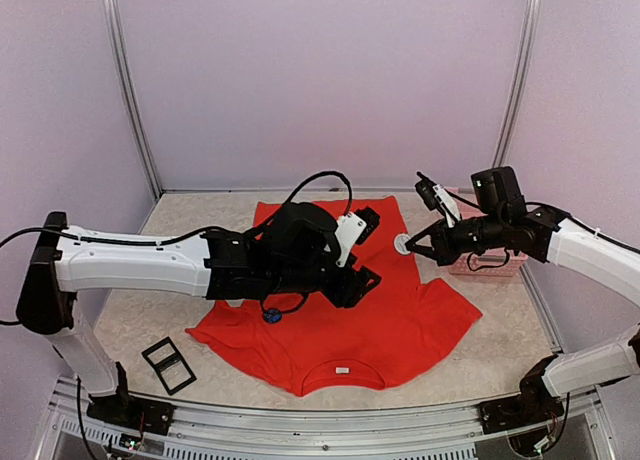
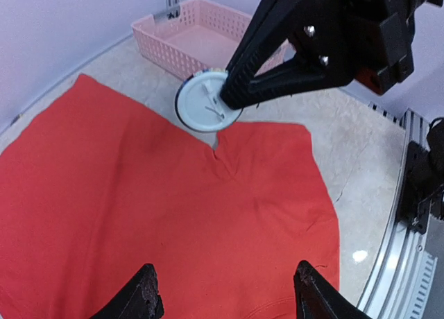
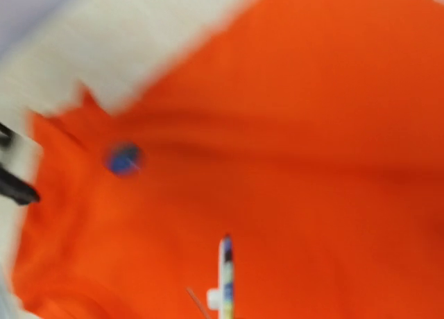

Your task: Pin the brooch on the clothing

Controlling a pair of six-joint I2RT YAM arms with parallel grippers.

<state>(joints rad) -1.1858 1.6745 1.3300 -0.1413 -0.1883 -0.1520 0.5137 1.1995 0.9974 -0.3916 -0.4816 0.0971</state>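
A: The white round brooch is being gripped at its rim by the closed right gripper. It is being held off the cloth, near the edge of the red T-shirt and to the left of the pink basket.

B: The left gripper is being held spread over the shirt body, with nothing between its 2 fingers.

A: The shirt is being left flat and loose. 1 blue disc is being noted on the cloth by the left arm.

B: Risk is being judged. The cloth is not being pinned down, so it may be dragged or bunched by the pin. The rim grip looks slight, so the brooch may be twisted or dropped on contact.
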